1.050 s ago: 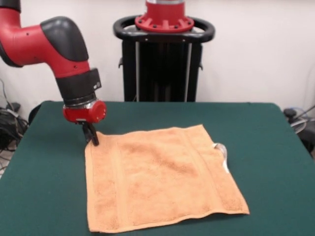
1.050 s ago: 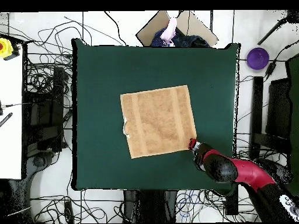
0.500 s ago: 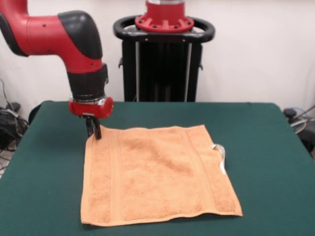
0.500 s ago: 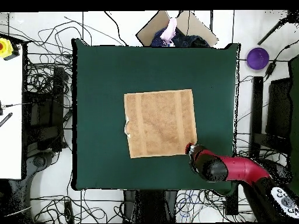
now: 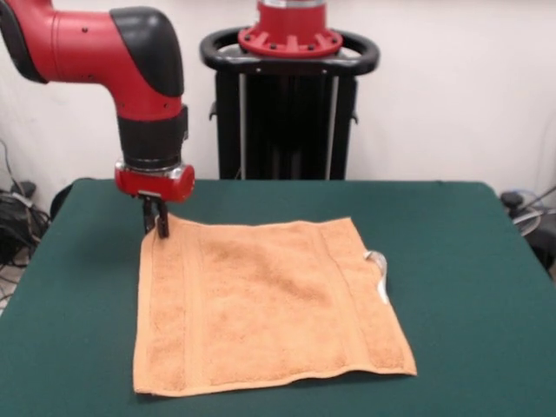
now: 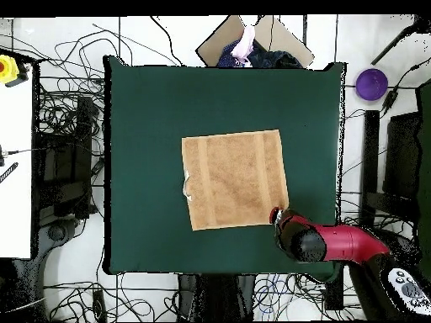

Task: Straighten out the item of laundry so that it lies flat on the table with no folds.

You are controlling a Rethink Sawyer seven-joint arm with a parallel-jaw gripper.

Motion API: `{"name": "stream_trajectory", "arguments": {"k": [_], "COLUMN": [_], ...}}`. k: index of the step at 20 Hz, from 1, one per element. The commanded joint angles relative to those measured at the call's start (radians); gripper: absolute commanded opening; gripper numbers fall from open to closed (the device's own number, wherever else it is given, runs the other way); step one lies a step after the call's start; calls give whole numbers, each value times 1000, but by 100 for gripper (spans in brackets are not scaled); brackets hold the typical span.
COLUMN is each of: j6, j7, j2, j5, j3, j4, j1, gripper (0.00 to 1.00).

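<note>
Dragged to the left, towel (image 5: pixel 269 304) lies mostly flat on bench (image 5: pixel 469 261); tool (image 5: pixel 155 224) stays pinched on limp corner.

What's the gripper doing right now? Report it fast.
Gripper: shut on the towel at its far corner, which is held slightly off the table.

The arm (image 5: pixel 130 61) was glossy red with a rounded black elbow cover, a black wrist band, a red flange and small dark gripper (image 5: pixel 155 228) fingers.
</note>
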State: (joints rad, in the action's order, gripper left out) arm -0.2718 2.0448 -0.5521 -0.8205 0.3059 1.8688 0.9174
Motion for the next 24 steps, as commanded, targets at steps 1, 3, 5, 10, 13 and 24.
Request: {"name": "stream_trajectory", "arguments": {"k": [1,3,5,10,13,24], "j6": [-61,-57,-50,-26,-21,21], "j7": [55,53,54,65,76,77], "j2": [-1,2,12,13,15,10], "j5": [31,34,32,17,24,16], "j3": [-60,-62,-64,-80,-85,-122], "j4": [-88,-88,-94,-93,-81,-80], "j1": [-15,-17,-18,-28,-32,-60], "gripper": [0,0,0,0,0,100]}}
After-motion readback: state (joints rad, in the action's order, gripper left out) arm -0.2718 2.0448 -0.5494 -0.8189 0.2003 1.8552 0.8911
